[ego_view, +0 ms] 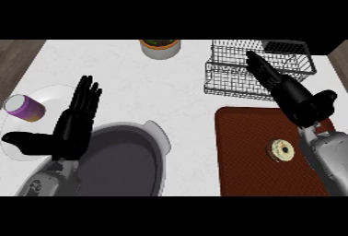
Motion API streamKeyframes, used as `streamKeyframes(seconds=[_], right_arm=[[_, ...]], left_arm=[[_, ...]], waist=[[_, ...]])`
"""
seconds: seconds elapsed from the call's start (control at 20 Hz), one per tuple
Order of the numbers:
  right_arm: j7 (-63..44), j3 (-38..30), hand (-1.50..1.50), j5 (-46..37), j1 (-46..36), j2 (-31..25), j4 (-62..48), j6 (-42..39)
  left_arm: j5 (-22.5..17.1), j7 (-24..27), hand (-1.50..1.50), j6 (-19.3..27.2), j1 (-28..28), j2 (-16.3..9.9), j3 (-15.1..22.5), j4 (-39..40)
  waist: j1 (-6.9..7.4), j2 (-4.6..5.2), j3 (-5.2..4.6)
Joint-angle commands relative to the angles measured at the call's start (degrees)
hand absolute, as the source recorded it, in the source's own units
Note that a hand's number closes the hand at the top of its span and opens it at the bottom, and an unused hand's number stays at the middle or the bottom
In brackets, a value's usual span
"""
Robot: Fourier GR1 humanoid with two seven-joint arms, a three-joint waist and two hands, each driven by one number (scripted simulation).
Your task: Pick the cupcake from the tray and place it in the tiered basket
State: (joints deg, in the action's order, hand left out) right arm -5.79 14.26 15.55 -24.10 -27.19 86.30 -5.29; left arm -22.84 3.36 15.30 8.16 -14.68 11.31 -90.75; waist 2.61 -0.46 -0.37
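While it sits untouched, cupcake (282, 150): on the red tray (245, 156), near its middle, top facing up, looks round so no long side shows
Right hand (292, 97): above the tray's far edge, fingers straight and together, pointing at the tiered basket (234, 76), holding nothing
Left hand (71, 124): resting at the left, fingers up and close together
Nearby: grey pot (129, 156), purple cup (26, 108) on a white plate (54, 94), plant pot (160, 48)

Bare white counter (122, 78) lies open ahead of the left hand (73, 124), whose straight fingers rise beside a grey pot (129, 156) to its right and a purple-wrapped can (24, 108) to its left. Ahead of the right hand (289, 94), the wire tiered basket (238, 73) blocks passage; beneath its wrist, the red tray (252, 152) lies mostly open around the cupcake (282, 150).
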Motion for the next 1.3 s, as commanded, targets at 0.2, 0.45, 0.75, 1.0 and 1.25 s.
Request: streamKeyframes(seconds=[0.2,0.45,0.75,1.0,1.25], right_arm=[[11.91,-12.89,1.5,25.76,-0.68,1.97,-7.4,-20.78],[6.49,-12.52,-1.5,35.86,4.68,4.03,-20.1,-31.59],[3.93,-14.68,-1.5,49.27,4.36,-4.79,-28.34,-59.49],[4.7,-20.06,-1.5,45.85,0.61,-18.01,-30.42,-71.28],[4.75,-24.14,-1.5,33.99,-4.0,-26.11,-18.45,-71.06]], left_arm=[[9.34,0.87,0.0,3.08,1.71,-4.9,1.22,1.24],[11.88,0.04,0.0,4.1,1.81,-3.31,4.64,2.18],[14.31,-0.58,0.0,5.92,2.21,-2.21,6.12,3.62],[15.08,-1.78,0.0,7.29,3.52,-1.12,6.31,3.77],[14.96,-3.51,0.0,7.45,2.49,-2.13,5.84,3.17]], waist=[[-1.36,1.68,1.28],[-0.41,2.77,1.23],[-0.87,2.09,0.93],[-1.48,1.53,0.9],[-2.02,0.28,0.9]])
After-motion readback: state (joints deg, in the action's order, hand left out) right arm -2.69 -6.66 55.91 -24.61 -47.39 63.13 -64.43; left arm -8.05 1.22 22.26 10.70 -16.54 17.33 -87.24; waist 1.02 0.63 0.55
